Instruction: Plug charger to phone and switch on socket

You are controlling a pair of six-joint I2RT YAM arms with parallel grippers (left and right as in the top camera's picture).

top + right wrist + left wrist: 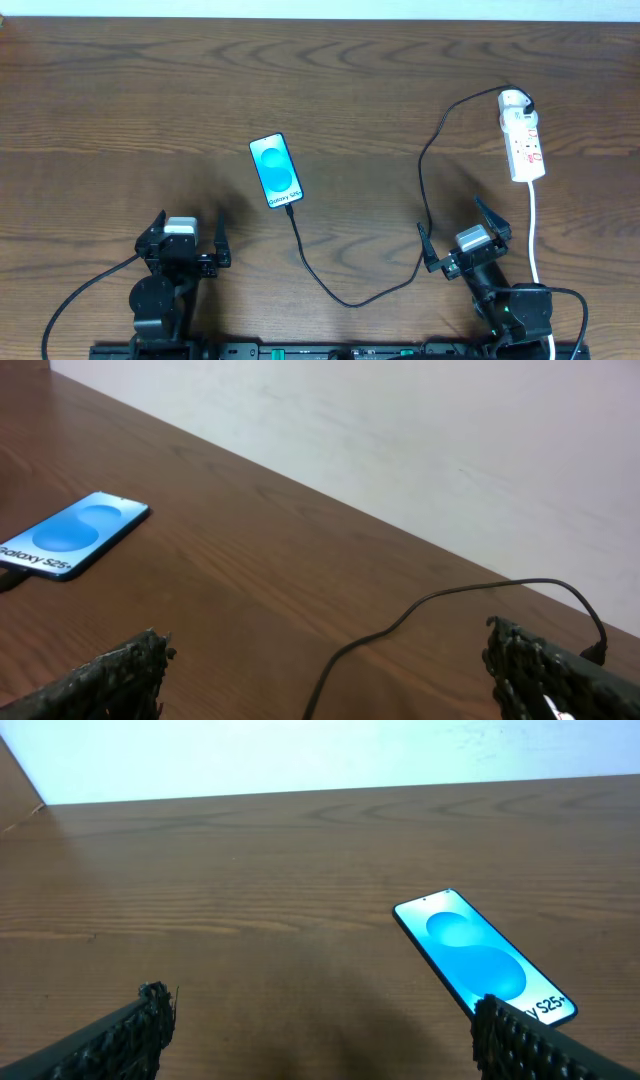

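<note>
Overhead. My left gripper (190, 236) and right gripper (458, 232) both sit at the near edge of the table (120, 90), jaws spread wide, nothing in either. The phone (276, 170) lies mid-table, screen lit. The charger (350, 302) meets its near short edge, loops toward me, then climbs past my right gripper to the far end of the socket (523, 140). The plug looks inserted there, but I cannot tell whether the tip is fully home in the phone. Risk: my right arm has to pass beside that slack to reach the switches. If it catches the loop, it could drag the phone or pull the tip out. The socket's white cord (534, 235) runs just beside my right arm and could snag too.

Left wrist. Phone (480, 952) ahead and to the right, lying flat, well apart from my fingers. Its cable end is hidden behind my right finger. Risk: if I press the connector without bracing the phone, it would likely slide on the smooth wood.

Right wrist. Phone (72, 532) far left. Charger (440, 600) arcs between my fingers. Socket mostly hidden behind my right finger. Risk: with the socket mostly unseen, wide jaws may shove it instead of tipping a switch.
</note>
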